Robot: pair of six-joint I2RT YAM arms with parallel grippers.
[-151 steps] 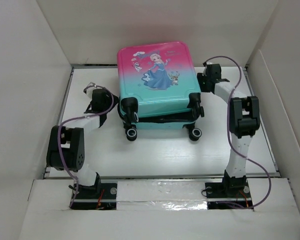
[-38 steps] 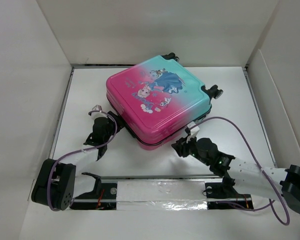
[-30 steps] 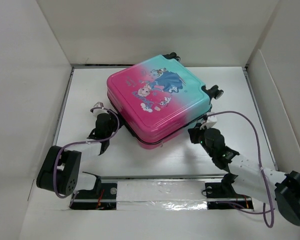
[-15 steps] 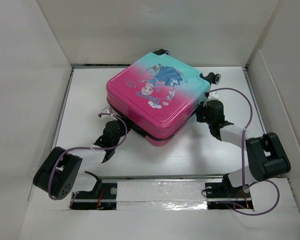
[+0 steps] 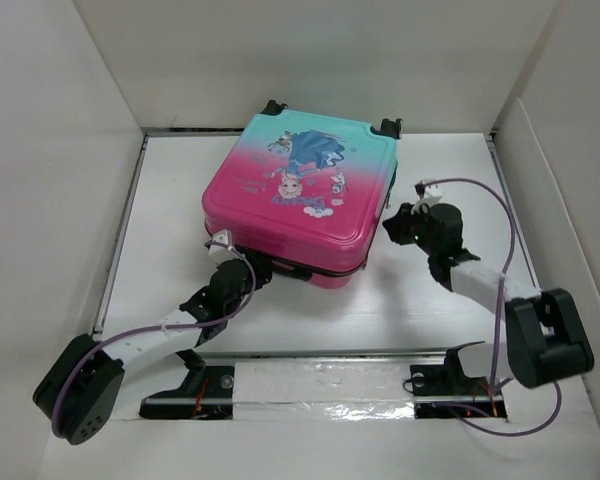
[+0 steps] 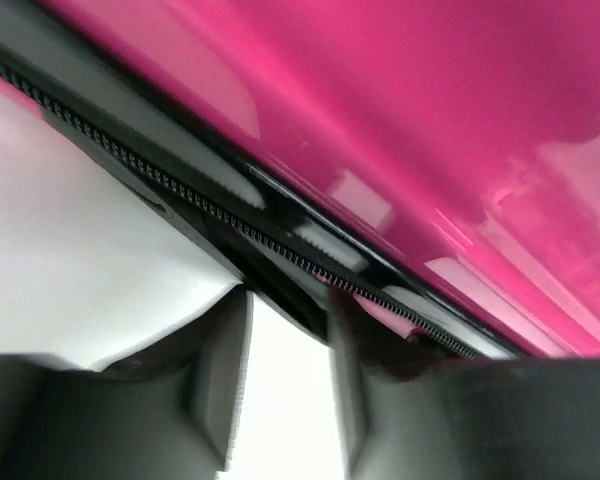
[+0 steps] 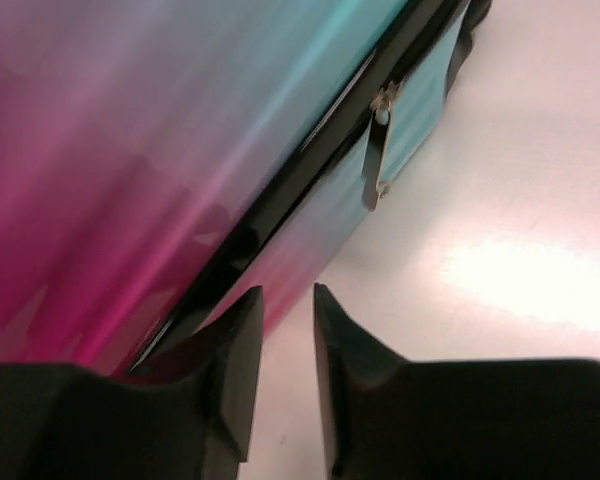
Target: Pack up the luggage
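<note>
The white worktop [image 5: 160,190] is shut in by plain white walls [image 5: 310,60] at its left, far and right edges. One thing lies directly on it: the luggage [image 5: 300,195], closed and flat, printed shell up, about midway between the left and right edges. It sits slightly askew. Its teal end and black wheels [image 5: 273,106] meet the far edge, and its pink end faces the near edge.

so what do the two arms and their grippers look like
The left arm and right arm both have white links between chunky black joints, with a purple cable looped alongside. The left gripper and right gripper each have two dark fingers.
</note>
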